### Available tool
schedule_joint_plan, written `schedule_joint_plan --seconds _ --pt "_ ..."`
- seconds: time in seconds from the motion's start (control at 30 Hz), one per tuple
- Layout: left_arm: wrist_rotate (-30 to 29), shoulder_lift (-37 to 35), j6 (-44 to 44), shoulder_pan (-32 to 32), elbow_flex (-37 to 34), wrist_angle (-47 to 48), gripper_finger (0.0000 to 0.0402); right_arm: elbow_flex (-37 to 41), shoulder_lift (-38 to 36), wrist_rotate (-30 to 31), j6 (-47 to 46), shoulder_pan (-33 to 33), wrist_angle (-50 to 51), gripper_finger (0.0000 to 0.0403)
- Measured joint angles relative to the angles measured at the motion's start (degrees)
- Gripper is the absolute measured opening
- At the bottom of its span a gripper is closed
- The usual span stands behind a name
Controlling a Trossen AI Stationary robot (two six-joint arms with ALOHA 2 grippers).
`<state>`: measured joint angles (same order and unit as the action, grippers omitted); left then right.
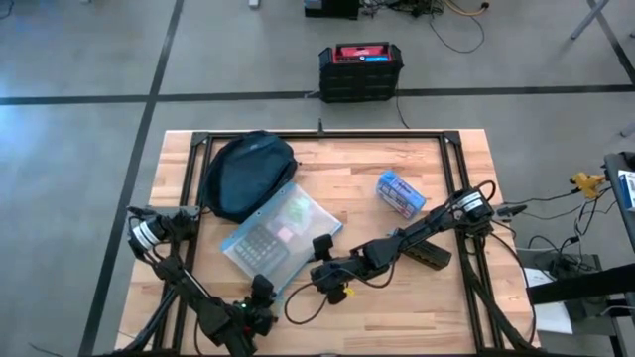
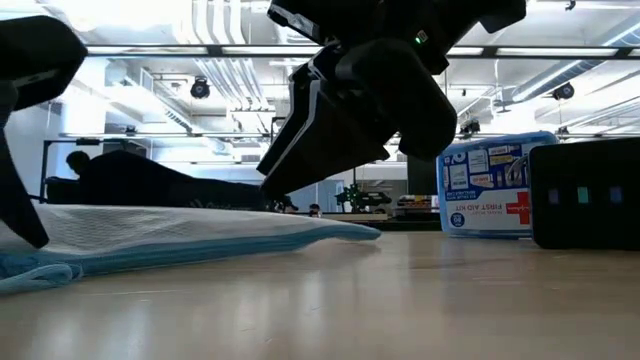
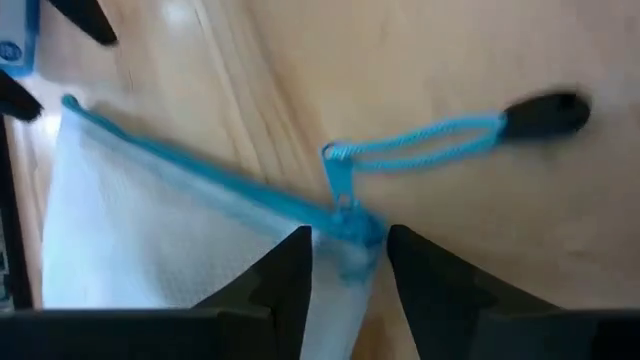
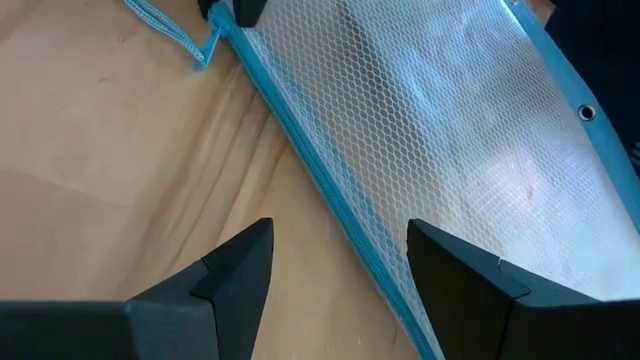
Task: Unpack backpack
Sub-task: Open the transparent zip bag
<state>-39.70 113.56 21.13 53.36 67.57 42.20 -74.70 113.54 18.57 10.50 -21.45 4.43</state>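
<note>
Dark navy backpack lying flat near the far left corner of the wooden worktop, one edge overlapped by the clear mesh zip bag. Bag spread flat across the middle, light blue zipper edging along its side, coloured contents faintly visible through the plastic.

Left tool down at the near corner of the zip bag; in the left wrist view, both dark fingers set closely on either side of the blue zipper edge, narrow gap, not closed on the fabric there. Blue cord pull with a black tab stretched out on bare wood just beyond.

Right tool reaching in from the right, low over the bag's near-right edge. In the right wrist view, fingers spread wide apart, nothing between them except the zipper edge and wood beneath; no contact visible.

Blue and white first aid box standing on the right half of the worktop, well apart from the backpack. Dark flat object lying near the right arm, details unclear. Black case with a red top on the floor beyond the far edge.
</note>
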Motion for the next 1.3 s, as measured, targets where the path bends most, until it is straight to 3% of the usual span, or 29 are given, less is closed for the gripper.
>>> schedule_joint_plan --seconds 0.27,0.5,0.63,0.8,0.97,1.3 --pt "2.8 -0.2 10.0 -0.2 -1.4 0.8 0.0143 0.1 0.0 -0.6 -0.8 0.0 -0.8 0.0223" --pt "-4.4 0.3 15.0 -0.6 -2.3 -1.3 0.0061 0.1 0.0 -1.0 -0.7 0.0 -4.3 0.0220" --pt "-6.0 0.3 23.8 -2.5 -2.5 -0.8 0.0008 0.1 0.0 -3.4 -1.5 -0.2 -5.5 0.0215" --pt "-8.1 0.3 26.2 -4.8 -2.6 -0.7 0.0002 0.1 1.5 -5.1 -6.7 -0.4 -11.3 0.0217" --pt "-13.9 -0.1 26.6 -6.4 -2.6 -0.4 0.0001 0.2 5.6 -5.4 -19.6 -0.4 -16.9 0.0210" --pt "-23.6 -0.4 26.1 -7.7 -1.5 -0.3 0.0000 0.2 6.7 -0.3 -27.9 0.2 -17.7 0.0183"
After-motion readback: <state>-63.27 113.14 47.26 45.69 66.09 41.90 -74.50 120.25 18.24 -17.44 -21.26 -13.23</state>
